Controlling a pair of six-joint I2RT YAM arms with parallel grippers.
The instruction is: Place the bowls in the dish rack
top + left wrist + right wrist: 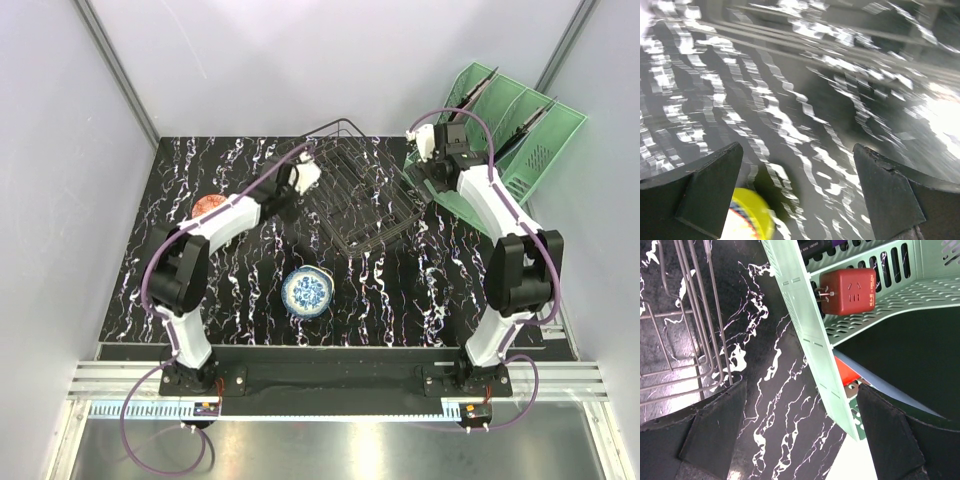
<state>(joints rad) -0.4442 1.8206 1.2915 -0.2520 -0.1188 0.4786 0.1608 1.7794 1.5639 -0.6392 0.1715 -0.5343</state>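
Observation:
The dark wire dish rack (362, 195) stands at the middle back of the table and looks empty. A white bowl with a blue floral pattern (306, 291) sits on the table in front of it. A reddish round bowl (208, 206) lies at the left. My left gripper (297, 187) is open and empty by the rack's left side. Its wrist view is blurred: open jaws (797, 150) over the table, with a yellow bowl's edge (747, 222) at the bottom left. My right gripper (420, 178) (801, 387) is open and empty between the rack's wires (680, 340) and the organizer.
A mint-green slotted organizer (510, 130) stands at the back right; its wall (805, 335) crosses the right wrist view, with a red cube plug (847, 290) inside. The black marbled table (240, 300) is walled on three sides.

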